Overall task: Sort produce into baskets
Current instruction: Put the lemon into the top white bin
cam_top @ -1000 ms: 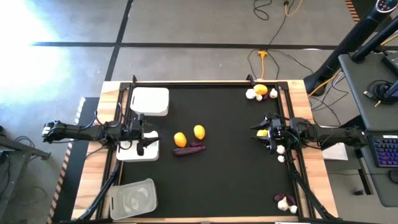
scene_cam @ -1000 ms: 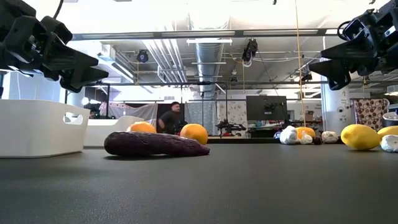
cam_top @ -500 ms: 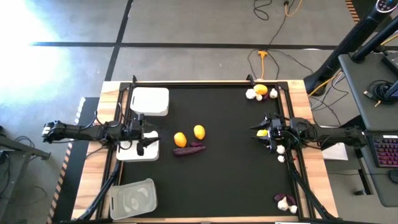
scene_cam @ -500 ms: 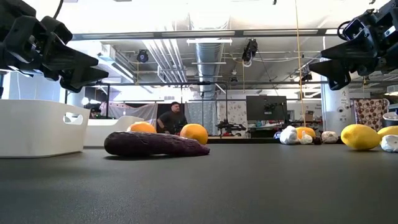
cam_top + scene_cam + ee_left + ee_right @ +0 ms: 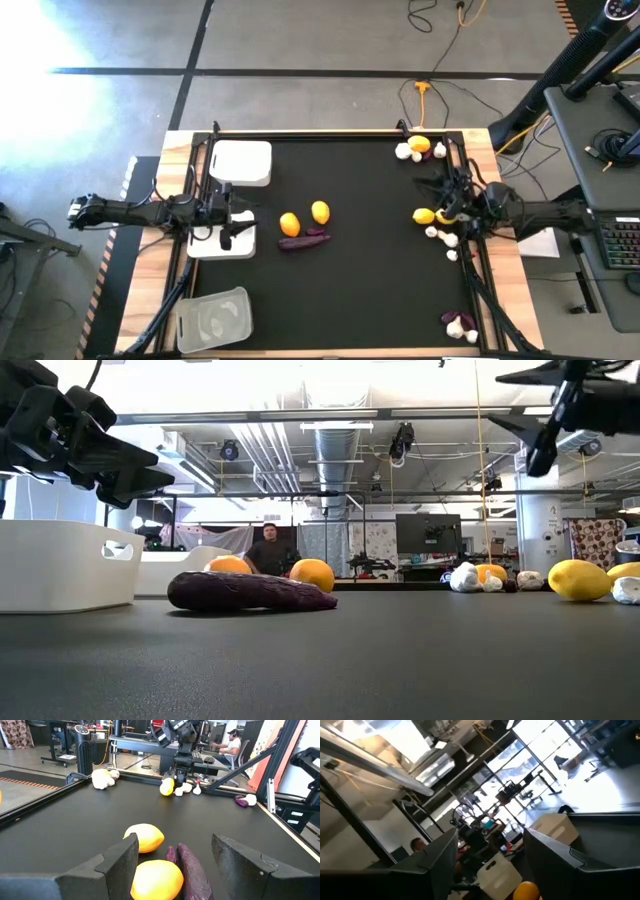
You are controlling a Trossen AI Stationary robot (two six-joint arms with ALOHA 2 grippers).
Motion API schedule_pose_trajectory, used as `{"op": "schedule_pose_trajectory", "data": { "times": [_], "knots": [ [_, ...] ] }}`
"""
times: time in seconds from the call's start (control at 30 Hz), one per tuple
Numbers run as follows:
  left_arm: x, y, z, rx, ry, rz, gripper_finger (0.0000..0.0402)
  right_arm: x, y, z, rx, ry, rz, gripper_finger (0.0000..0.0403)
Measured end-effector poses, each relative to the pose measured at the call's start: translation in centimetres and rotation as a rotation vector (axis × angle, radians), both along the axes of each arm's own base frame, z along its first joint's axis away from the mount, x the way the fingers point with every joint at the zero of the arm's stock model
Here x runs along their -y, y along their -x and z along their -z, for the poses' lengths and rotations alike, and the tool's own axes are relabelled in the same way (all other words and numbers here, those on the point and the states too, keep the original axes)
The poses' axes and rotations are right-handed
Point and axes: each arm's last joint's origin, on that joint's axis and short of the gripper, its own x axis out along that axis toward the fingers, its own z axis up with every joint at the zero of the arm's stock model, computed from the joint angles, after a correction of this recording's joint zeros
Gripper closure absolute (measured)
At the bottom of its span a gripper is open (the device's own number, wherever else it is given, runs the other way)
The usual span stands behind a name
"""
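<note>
Two orange fruits (image 5: 290,223) (image 5: 320,211) and dark purple sweet-potato pieces (image 5: 302,240) lie mid-table; they also show in the left wrist view (image 5: 145,837). A yellow fruit (image 5: 424,216) and white bulbs (image 5: 448,240) lie at the right. My left gripper (image 5: 228,222) hangs open and empty over a white basket (image 5: 205,245), pointing toward the middle fruits (image 5: 174,845). My right gripper (image 5: 436,195) is open and empty, raised above the yellow fruit (image 5: 578,580) and tipped upward (image 5: 490,840). Another white basket (image 5: 241,163) and a clear one (image 5: 213,318) stand along the left side.
More fruit and bulbs lie at the far right corner (image 5: 420,148), and a purple piece with bulbs at the near right corner (image 5: 455,322). A raised frame edges the black mat (image 5: 360,290). A person shows in the room behind the table (image 5: 268,550).
My right gripper has risen from just above the yellow fruit, drawn back a little toward the table's right edge and tipped its fingers upward. The yellow fruit has stayed on the mat and now shows uncovered.
</note>
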Motion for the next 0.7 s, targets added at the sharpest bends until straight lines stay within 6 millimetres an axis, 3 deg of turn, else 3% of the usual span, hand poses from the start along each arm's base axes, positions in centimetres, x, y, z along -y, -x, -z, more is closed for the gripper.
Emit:
{"op": "schedule_pose_trajectory", "data": {
  "times": [0.1, 0.2, 0.3, 0.37, 0.53, 0.7],
  "knots": [
    [0.0, 0.0, 0.0, -0.002, -0.013, -0.004, 0.0167, 0.0, -1.1, -2.1, -0.075, 0.002, -0.003, 0.0186],
    [-0.4, 0.0, 0.1, -0.026, -0.128, -0.110, 0.0167, 0.2, -3.6, -2.6, -0.328, 0.007, -0.004, 0.0186],
    [-0.6, 0.1, -0.2, -0.004, -0.118, -0.191, 0.0167, 0.2, -5.5, -4.0, -0.401, -0.112, -0.024, 0.0182],
    [-0.7, 0.1, -0.3, 0.026, -0.041, -0.217, 0.0167, 0.3, -6.7, -4.5, -0.457, -0.170, -0.023, 0.0179],
    [-0.6, 0.0, -1.3, 0.211, 0.346, -0.223, 0.0167, 0.6, -9.3, -3.9, -0.820, -0.051, 0.024, 0.0172],
    [-0.6, 0.1, -2.1, 0.303, 0.438, -0.208, 0.0167, 0.9, -10.3, -4.6, -1.305, -0.095, 0.081, 0.0158]
  ]
}}
